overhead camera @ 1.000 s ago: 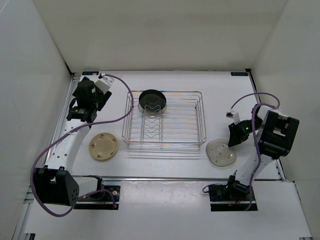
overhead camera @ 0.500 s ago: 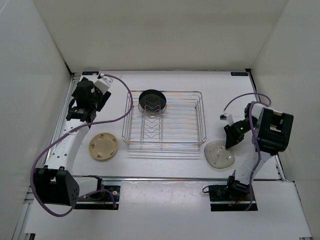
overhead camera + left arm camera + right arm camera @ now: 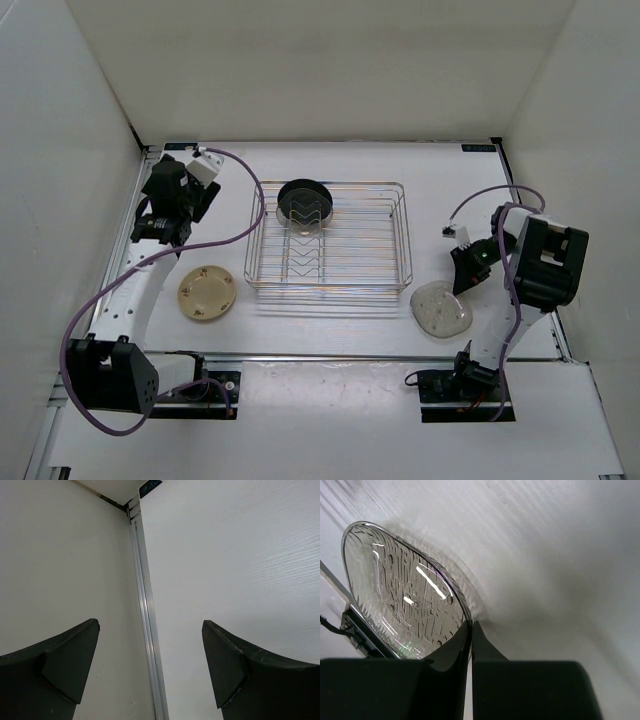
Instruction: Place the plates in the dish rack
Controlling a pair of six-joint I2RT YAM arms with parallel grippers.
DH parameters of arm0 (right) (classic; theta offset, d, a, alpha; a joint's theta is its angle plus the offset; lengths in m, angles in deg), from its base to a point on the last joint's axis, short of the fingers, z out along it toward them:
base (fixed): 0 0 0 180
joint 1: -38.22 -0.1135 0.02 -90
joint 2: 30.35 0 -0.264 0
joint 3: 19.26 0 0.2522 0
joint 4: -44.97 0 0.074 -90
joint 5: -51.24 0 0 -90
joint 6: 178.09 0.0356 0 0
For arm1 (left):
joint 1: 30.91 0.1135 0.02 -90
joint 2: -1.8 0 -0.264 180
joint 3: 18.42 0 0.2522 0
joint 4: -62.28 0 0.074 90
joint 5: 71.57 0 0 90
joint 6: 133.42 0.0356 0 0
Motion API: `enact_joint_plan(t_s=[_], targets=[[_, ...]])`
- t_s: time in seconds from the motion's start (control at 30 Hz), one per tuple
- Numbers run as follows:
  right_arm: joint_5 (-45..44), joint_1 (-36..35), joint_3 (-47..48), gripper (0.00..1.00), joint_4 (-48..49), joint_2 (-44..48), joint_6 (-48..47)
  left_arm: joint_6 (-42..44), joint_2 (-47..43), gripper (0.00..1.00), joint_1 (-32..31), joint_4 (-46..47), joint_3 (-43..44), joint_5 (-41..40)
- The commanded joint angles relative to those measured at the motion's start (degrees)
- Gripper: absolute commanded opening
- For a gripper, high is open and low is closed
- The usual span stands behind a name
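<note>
The right end effector (image 3: 471,626) is closed, its two fingers pressed together with no gap. Their tips touch the rim of the translucent plate (image 3: 405,590), which lies on the counter (image 3: 560,555) just to their left. The left end effector (image 3: 150,630) stands wide open and holds nothing, with only bare counter below it. The cream plate (image 3: 207,292) lies nearer the bases than it. The dish rack (image 3: 407,240) lies between the two end effectors, with the black plate (image 3: 304,200) inside.

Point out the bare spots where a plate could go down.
Free: the silver wire dish rack right of the glossy black round plate; bare table beyond the rack. Crowded: beside the cream-yellow speckled plate, and where the right gripper meets the translucent plate.
</note>
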Motion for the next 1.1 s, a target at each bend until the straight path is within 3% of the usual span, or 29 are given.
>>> enact_joint_plan(t_s=[0.0, 0.2, 0.43, 0.67, 0.77, 0.97, 1.07], targets=[[0.42, 1.07, 2.58, 0.01, 3.31, 4.66, 3.49, -1.25, -2.9, 0.94, 0.29, 0.13, 1.39, 1.16], [-4.66, 3.34, 12.42, 0.01, 8.4, 8.88, 10.19, -2.39, -4.56, 0.94, 0.29, 0.13, 0.25, 1.69], [-12.13, 3.88, 36.82, 0.01, 10.25, 10.21, 17.83, -6.08, -7.38, 0.94, 3.89, -0.4, -7.64, 5.9], [-25.48, -2.62, 58.37, 0.01, 14.03, 9.15, 17.41, -7.32, -11.24, 0.94, 11.01, -0.4, -14.42, 10.2], [-31.18, -8.06, 60.52, 0.01, 17.27, 9.15, 14.86, -7.84, -12.73, 0.93, 15.14, -0.4, -17.58, 12.22], [-39.02, -20.63, 50.33, 0.01, 33.52, 14.6, 8.97, -7.85, -14.58, 0.88, 26.37, -0.92, -22.77, 19.08], [-40.79, -27.83, 51.02, 0.01, 35.48, 13.91, 6.33, -8.46, -14.58, 0.88, 31.65, -0.93, -24.19, 25.66]])
